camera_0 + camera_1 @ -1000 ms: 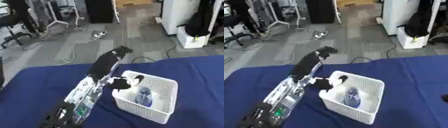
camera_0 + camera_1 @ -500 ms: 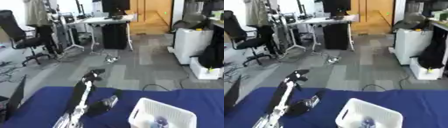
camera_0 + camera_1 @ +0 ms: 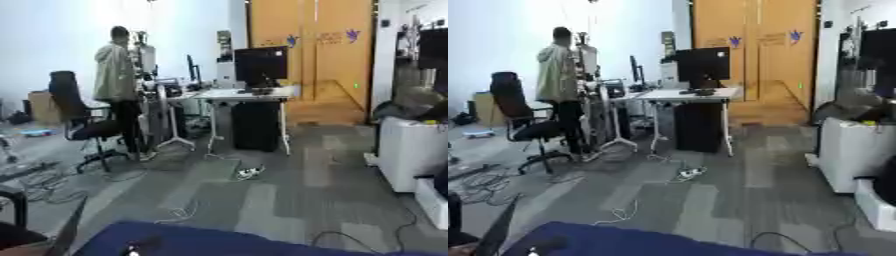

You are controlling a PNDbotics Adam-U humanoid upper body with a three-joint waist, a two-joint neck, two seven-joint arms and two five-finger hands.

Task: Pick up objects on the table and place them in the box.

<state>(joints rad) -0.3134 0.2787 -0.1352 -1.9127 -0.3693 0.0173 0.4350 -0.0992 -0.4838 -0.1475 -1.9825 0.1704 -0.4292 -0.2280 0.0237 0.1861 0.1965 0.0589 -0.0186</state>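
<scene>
Blue cloth on the table edge (image 3: 227, 244) is all that shows of the work, so neither box nor objects can be judged for weight or hold, and the dark shape (image 3: 140, 246) low down may be a hand, fingers untellable.

Only the blue table's (image 3: 219, 245) far edge shows.

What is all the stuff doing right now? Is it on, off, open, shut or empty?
Table: only its blue far edge shows.
Arm: just a dark tip above the table's edge.
Monitor: screen dark.
Chair: empty.
Doors: shut.
Box: not in view.
</scene>
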